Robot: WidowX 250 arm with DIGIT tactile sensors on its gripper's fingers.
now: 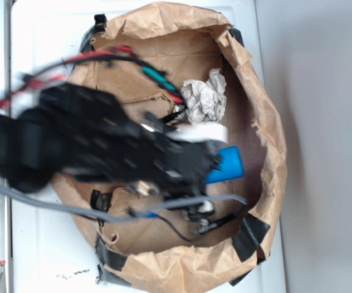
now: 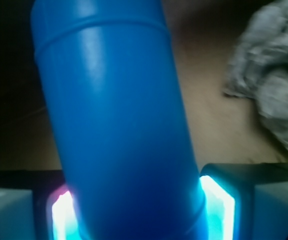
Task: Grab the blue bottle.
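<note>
Blue plastic fills almost half of what my wrist camera sees: the blue bottle [image 2: 119, 120] stands between my two fingers [image 2: 221, 207], whose lit pads glow cyan and pink against its sides low in the frame. Both pads meet the smooth cylinder, one on each flank, so my pincer [image 2: 134, 210] is pinching the bottle's body. A moulded ring runs around the bottle near the top of that view, and the body leans slightly across the frame.

Beyond the bottle, to the right, lies a crumpled paper ball [image 2: 271, 85], grey-white and blurred, resting on brown paper flooring [image 2: 208, 115]. It sits apart from the bottle, with bare brown surface between them.

From the outside camera, my black arm [image 1: 90, 140] reaches in from the left over a wide brown paper bag [image 1: 267, 122] whose sides are rolled down and patched with black tape. My pincer [image 1: 209, 162] is at the arm's tip, and only the bottle's end [image 1: 226, 165] pokes out to its right, inside the bag, near the right wall. The paper ball [image 1: 203, 97] lies just above it, toward the bag's far rim. Red, green and grey cables [image 1: 133, 61] trail along my arm. The bag rests on a white table [image 1: 41, 244].
</note>
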